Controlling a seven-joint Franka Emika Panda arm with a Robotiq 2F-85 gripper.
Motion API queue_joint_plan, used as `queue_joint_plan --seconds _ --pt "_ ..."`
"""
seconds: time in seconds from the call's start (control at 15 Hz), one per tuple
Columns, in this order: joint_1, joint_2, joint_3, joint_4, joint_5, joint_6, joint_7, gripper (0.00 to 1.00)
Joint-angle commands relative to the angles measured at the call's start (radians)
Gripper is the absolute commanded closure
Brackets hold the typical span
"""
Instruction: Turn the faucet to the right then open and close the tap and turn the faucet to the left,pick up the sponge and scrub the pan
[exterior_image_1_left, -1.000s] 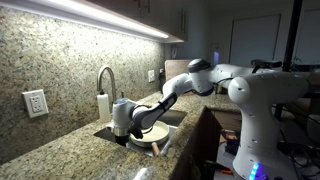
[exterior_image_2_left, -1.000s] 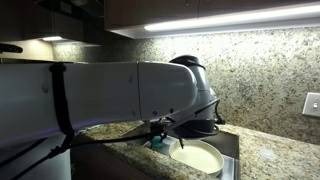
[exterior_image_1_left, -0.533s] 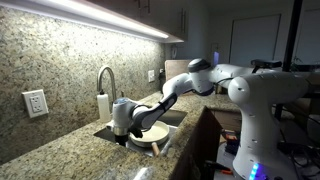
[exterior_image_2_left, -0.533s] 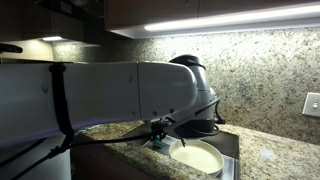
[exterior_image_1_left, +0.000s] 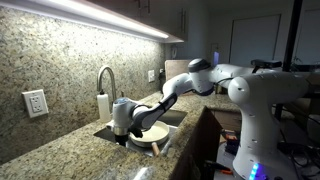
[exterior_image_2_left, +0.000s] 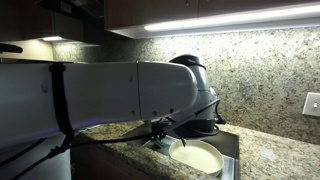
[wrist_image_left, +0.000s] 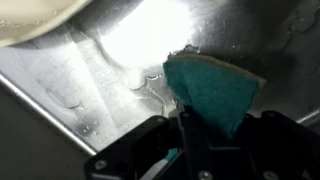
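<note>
In the wrist view the teal sponge (wrist_image_left: 212, 88) sticks out from between my gripper (wrist_image_left: 214, 135), whose jaws pinch its lower end; it hangs just over the steel sink floor (wrist_image_left: 110, 55). The pan's cream rim (wrist_image_left: 35, 18) shows at the top left. In both exterior views the gripper (exterior_image_1_left: 122, 136) (exterior_image_2_left: 157, 136) is down in the sink beside the cream-white pan (exterior_image_1_left: 151, 134) (exterior_image_2_left: 196, 158). A bit of teal sponge (exterior_image_2_left: 156, 144) shows under the fingers. The silver gooseneck faucet (exterior_image_1_left: 105, 74) rises behind the gripper.
A white soap bottle (exterior_image_1_left: 103, 104) stands by the faucet's base. Granite counter (exterior_image_1_left: 60, 150) and backsplash surround the sink, with wall outlets (exterior_image_1_left: 35, 103) (exterior_image_2_left: 313, 103). The robot's white arm (exterior_image_2_left: 100, 95) fills much of an exterior view.
The jaws have drawn together onto the sponge. The arm has stayed in place over the sink.
</note>
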Motion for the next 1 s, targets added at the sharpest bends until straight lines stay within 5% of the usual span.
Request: queue_joint_plan --seconds 0.0,0.93 --pt "-0.037 0.038 0.014 -0.059 -0.047 -0.039 0.031 0.97" --pt "-0.232 0.106 0.140 -0.271 -0.244 -0.113 0.189 0.97"
